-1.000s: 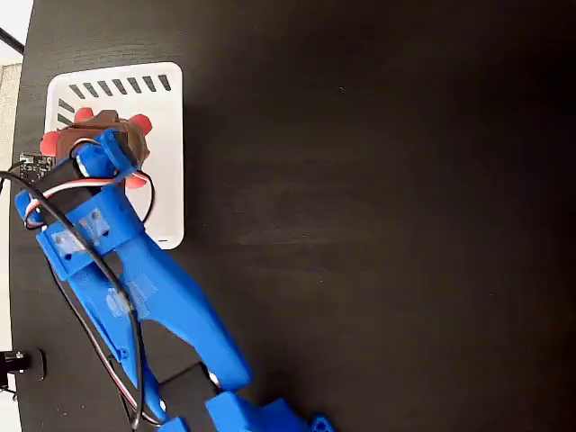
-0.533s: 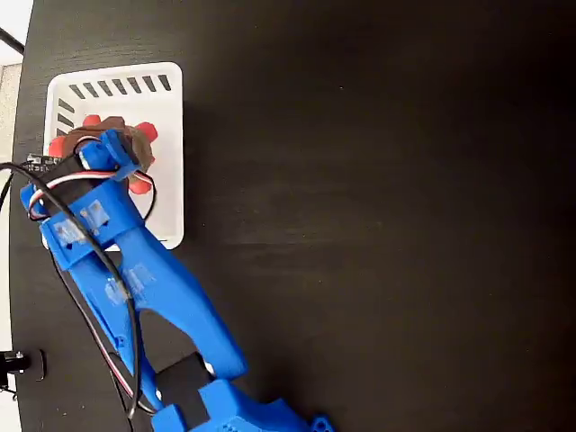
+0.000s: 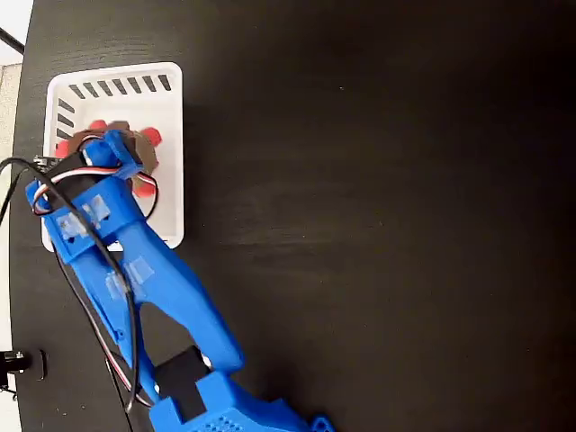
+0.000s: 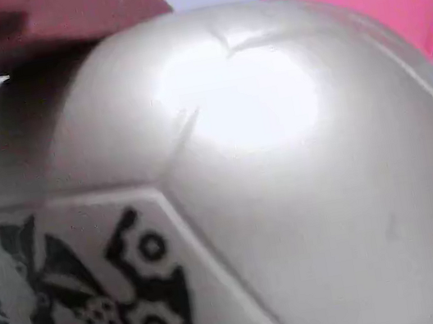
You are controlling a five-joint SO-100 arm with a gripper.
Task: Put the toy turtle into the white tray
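Black table [image 3: 378,180], white tray [image 3: 166,99] sitting near its left edge, toy turtle [image 3: 144,148] lying inside the tray under the blue arm [image 3: 135,270], gripper [image 3: 106,148] covering it, grip state impossible to tell, shell filling the wrist view.

Non-task stuff only: black matte bench [image 3: 378,180] fills nearly the whole fixed view, faint wood-grain sheen across the middle. Pale strip of surface [image 3: 11,81] runs along the 9 o'clock edge, beyond the bench's edge. Small black fitting [image 3: 20,363] sits at the bench's left edge at about 8 o'clock. A thin dark line [image 3: 9,38] cuts the corner at 10 o'clock; can't tell what it is.
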